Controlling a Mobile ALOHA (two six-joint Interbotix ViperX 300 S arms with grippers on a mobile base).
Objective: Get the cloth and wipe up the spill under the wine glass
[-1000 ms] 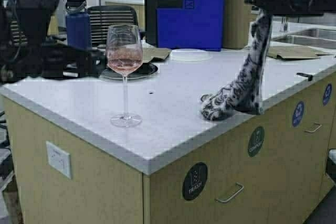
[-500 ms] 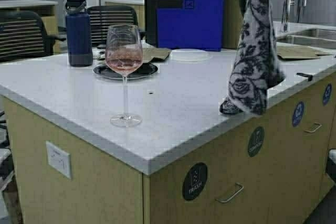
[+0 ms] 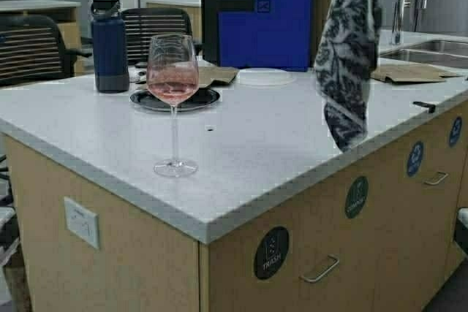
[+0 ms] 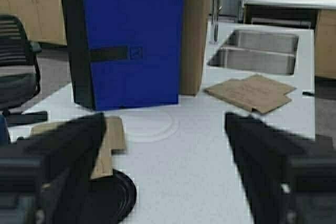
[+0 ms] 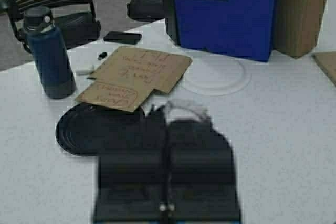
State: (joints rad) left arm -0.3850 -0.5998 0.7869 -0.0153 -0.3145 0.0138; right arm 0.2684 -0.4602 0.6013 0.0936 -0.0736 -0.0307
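Observation:
The wine glass (image 3: pixel 173 78) stands upright with pink liquid near the counter's front left corner. No spill shows around its foot. The cloth (image 3: pixel 349 56), white with a dark leaf pattern, hangs limp from above the top of the high view, its lower end over the counter's right front edge. My right gripper (image 5: pixel 167 121) is shut on the cloth; a pale fold (image 5: pixel 184 109) shows at its tips. It is out of the high view. My left gripper (image 4: pixel 165 129) is open and empty, high over the counter, facing the blue box, also out of the high view.
A dark blue bottle (image 3: pixel 110 45), a black plate (image 3: pixel 186 100), a white plate (image 3: pixel 262 75) and brown paper sheets (image 3: pixel 409 72) lie behind the glass. A tall blue box (image 3: pixel 259 12) stands at the back, a sink (image 3: pixel 431 52) at far right. A small dark speck (image 3: pixel 210 128) marks the counter (image 3: pixel 248 144).
Both arms have risen out of the high view. The cloth has been lifted off the counter edge; its lower end now hangs free and has swung slightly.

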